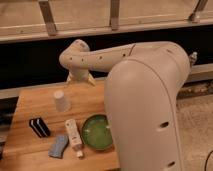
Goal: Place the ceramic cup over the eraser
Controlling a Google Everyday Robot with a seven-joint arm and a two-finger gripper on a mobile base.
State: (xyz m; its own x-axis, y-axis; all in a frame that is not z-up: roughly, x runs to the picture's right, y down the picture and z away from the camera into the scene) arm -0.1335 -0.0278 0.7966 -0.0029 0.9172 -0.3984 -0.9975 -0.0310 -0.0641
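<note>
The ceramic cup (61, 101) is small, white and tapered, and it stands on the wooden table (35, 102) left of centre. In front of it and to the left lies the eraser (39, 127), a black block with white stripes. My gripper (80, 79) hangs over the table's back edge, just behind and to the right of the cup. It is open, with nothing between its fingers. My large white arm fills the right half of the view and hides the table's right side.
A green bowl (97, 131) sits near the front, right of centre. A white bottle-like object (74, 136) lies beside it, and a blue-grey wavy flat piece (59, 145) lies at the front. A dark gap and metal rails run behind the table.
</note>
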